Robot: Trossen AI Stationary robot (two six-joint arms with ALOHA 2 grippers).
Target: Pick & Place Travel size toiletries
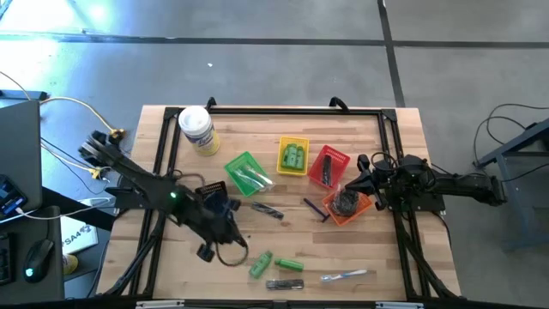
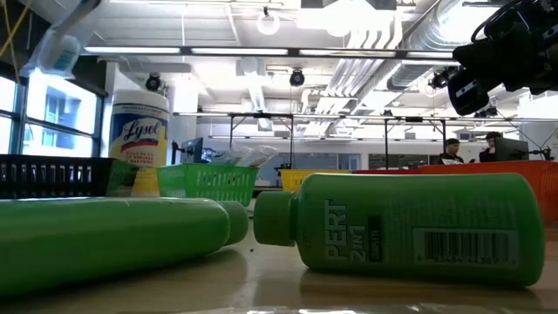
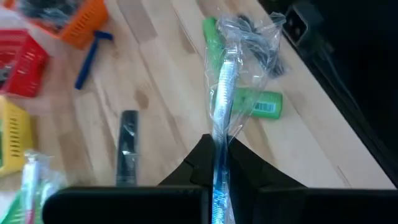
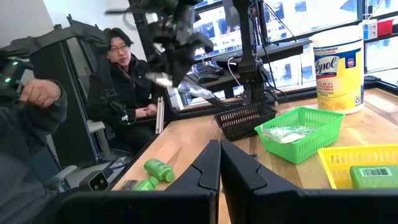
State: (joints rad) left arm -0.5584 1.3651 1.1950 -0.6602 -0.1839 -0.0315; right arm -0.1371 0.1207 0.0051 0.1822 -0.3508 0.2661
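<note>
My left gripper hangs above the table's near left part, shut on a clear-wrapped toothbrush; the right wrist view shows it raised. On the wood below lie two green bottles, a dark comb, a blue razor, a dark wrapped piece and a clear-wrapped piece. My right gripper waits shut and level at the table's right side, beside the orange basket. My left gripper pinches one end of the wrapped toothbrush between its two fingers. The fingers slant down from the table's left side and lie along the toothbrush. It sticks out past the fingertips, wrapper loose around it, lifted clear of the table.
Small baskets stand across the table's middle: black, green, yellow, red. A white-lidded wipes jar stands at the far left. A black frame rims the table. A person sits beyond the left edge.
</note>
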